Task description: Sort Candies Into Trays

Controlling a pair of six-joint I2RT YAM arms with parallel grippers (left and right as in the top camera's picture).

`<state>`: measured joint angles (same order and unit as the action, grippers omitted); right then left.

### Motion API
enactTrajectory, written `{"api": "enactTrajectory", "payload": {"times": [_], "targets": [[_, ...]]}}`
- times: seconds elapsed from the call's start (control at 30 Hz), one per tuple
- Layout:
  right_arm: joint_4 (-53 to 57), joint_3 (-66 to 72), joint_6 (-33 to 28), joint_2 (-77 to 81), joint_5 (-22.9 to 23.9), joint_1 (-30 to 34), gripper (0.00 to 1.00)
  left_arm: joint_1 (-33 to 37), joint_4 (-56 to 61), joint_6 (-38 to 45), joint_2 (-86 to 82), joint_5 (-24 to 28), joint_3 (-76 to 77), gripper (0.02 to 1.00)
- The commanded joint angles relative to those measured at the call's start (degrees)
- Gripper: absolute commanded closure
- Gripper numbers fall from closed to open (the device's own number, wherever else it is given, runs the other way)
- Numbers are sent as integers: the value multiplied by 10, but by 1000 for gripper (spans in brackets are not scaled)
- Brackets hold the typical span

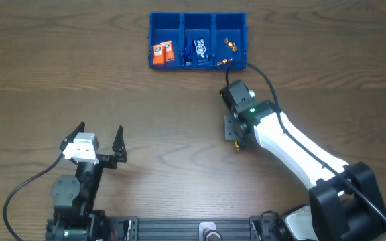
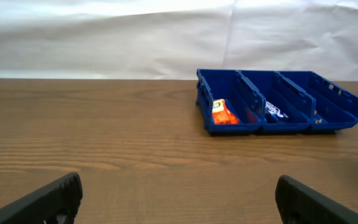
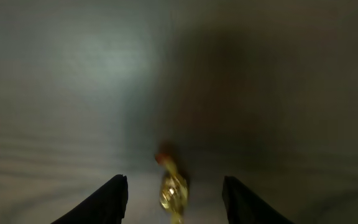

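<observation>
My right end effector (image 3: 174,182) is low over the table (image 1: 52,80), fingers spread, with a gold-wrapped candy (image 3: 173,190) lying on the wood between them; neither finger is closed on it. This spot is just short of the blue tray (image 1: 198,15), toward my base. The tray has three compartments: orange candies (image 1: 163,53) in the left one, a blue candy (image 1: 200,48) in the middle, gold candies (image 1: 230,52) in the right. My left end effector (image 1: 100,128) is wide open and holds nothing, well apart from the tray.
</observation>
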<state>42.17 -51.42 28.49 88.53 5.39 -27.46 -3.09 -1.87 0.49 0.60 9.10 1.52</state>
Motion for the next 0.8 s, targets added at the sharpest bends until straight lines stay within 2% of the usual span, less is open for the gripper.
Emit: {"api": "enactTrajectory", "payload": {"times": [0.03, 0.7, 0.8], "targets": [[-2, 20, 20, 5, -16, -2, 481, 2, -17, 8, -3, 10, -12, 20], [-6, 24, 31, 77, -17, -13, 496, 2, -17, 8, -3, 10, -12, 20], [-10, 24, 31, 90, -17, -14, 538, 2, -17, 8, -3, 10, -12, 20]]}}
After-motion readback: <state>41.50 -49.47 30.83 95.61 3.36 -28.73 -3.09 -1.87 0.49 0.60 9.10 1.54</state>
